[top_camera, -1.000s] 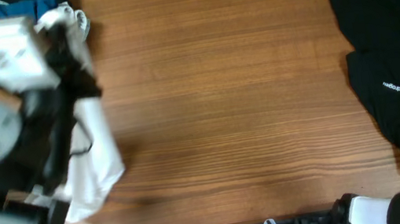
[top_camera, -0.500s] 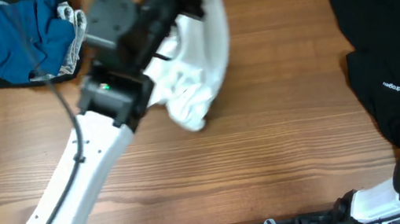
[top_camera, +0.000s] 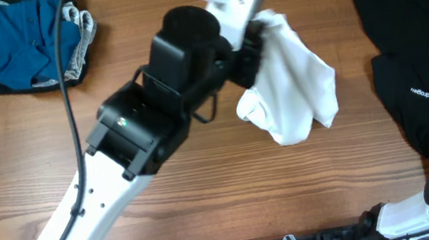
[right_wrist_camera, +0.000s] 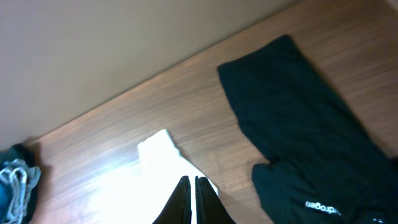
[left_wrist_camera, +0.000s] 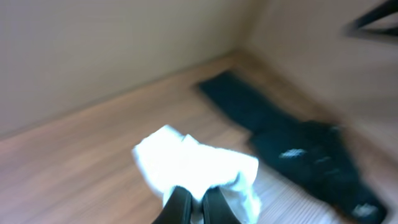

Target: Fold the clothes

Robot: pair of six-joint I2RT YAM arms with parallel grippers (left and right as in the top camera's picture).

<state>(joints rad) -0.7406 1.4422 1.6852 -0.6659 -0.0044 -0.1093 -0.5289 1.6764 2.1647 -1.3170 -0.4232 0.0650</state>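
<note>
Left gripper (left_wrist_camera: 196,194) pinched tight on a bunch of the white T-shirt (top_camera: 295,91) — cloth hangs crumpled from it over the table (top_camera: 334,179), right of centre, apart from the black garment (top_camera: 419,64) lying along the right edge. Blue garment (top_camera: 16,47) heaped at the far left corner. Right gripper (right_wrist_camera: 191,183) has its fingers pressed together, nothing between them — its arm sits at the near right corner.
</note>
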